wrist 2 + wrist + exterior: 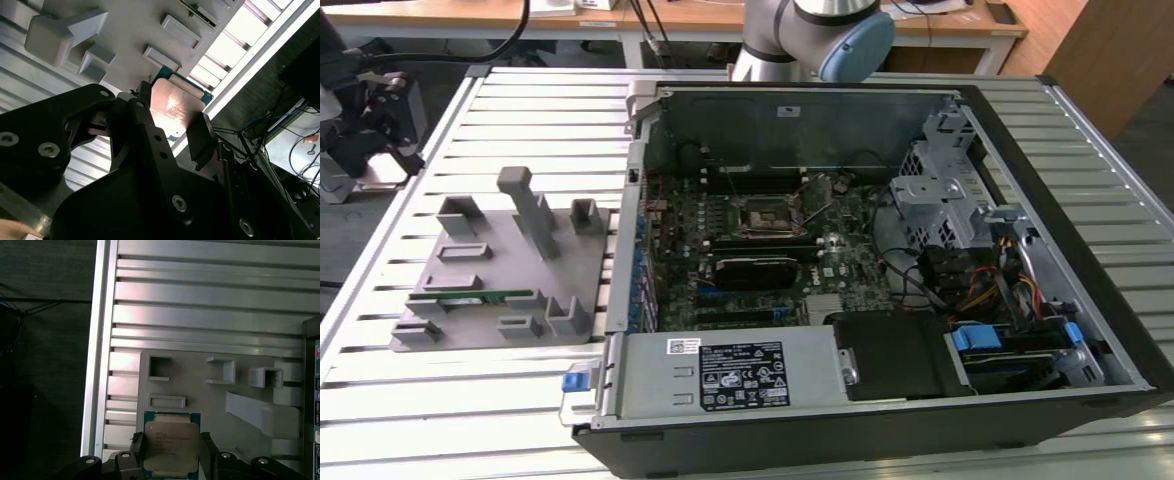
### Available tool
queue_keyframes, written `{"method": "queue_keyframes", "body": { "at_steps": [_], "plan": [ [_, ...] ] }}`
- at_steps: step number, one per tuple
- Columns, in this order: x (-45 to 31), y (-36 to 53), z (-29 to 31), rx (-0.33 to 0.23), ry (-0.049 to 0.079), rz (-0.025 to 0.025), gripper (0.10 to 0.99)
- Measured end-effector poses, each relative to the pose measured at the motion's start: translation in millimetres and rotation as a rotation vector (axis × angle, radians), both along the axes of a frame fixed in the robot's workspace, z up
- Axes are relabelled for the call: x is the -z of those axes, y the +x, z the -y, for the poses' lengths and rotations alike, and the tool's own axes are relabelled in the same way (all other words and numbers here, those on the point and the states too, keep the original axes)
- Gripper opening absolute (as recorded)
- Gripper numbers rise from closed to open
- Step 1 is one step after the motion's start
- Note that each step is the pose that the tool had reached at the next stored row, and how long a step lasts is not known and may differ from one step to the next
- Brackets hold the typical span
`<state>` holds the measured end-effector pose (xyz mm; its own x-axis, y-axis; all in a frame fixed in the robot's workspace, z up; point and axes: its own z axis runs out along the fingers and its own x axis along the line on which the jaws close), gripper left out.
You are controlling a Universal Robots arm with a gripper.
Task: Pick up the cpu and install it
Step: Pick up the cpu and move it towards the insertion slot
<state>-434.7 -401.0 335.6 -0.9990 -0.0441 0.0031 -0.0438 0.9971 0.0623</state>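
Grips the small flat square silvery-topped cpu (172, 444) by two opposite edges in the black tool (173, 451), closed snugly against it, up over the grey plastic fixture tray (195, 385) on the slatted metal bench (200, 315). Best held level — squeeze steady, edges only.

A ribbed silver aluminium table (467, 390) stands before a long pale wooden desk (694, 22); dark grey floor (45, 365) borders the table's edge

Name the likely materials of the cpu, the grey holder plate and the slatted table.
The cpu: metal lid, dull silvery sheen, on a green board edge. The grey holder plate: probably plastic, matte, even grey. The slatted table: likely aluminium, bright ribbed profiles.
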Motion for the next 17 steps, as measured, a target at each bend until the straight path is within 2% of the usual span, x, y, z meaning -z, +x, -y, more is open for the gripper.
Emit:
{"method": "queue_keyframes", "body": {
  "at_steps": [17],
  "plan": [
    [-8.6,0.0,-0.5,0.000,0.000,-0.0002,0.529]
  ]
}}
